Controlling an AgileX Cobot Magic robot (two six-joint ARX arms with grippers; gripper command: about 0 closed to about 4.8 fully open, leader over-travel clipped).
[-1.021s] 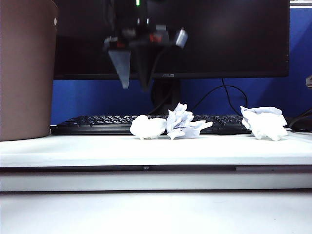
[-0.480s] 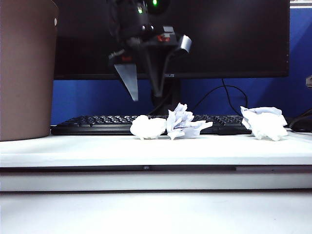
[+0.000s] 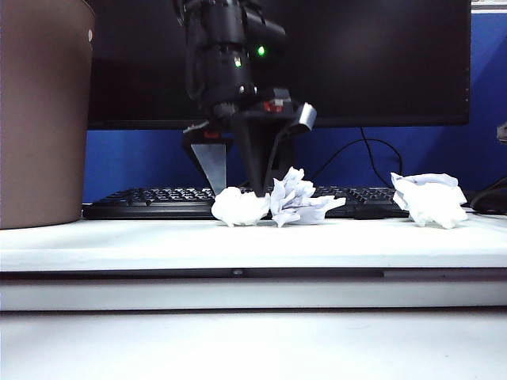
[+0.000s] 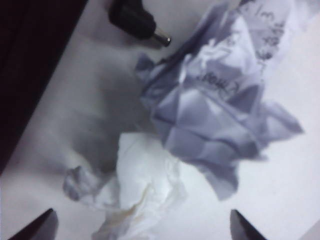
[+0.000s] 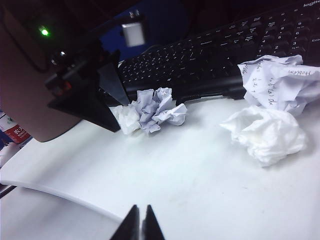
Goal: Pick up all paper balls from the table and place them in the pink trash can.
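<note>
In the exterior view, the left pincer [image 3: 235, 170] is seen spread wide directly above a smooth white crumpled paper ball [image 3: 239, 207], which lies on the white flat counter [image 3: 158, 241] touching a bluish creased paper ball [image 3: 299, 198], while the tall dull brownish-pink trash can [image 3: 43, 111] stands well apart from that white ball. In the left wrist view, the white ball [image 4: 142, 187] is framed between the spread fingertips [image 4: 37, 227]. In the right wrist view, the right pincer [image 5: 139, 224] is shown closed and empty, away from the white ball [image 5: 127, 118].
</note>
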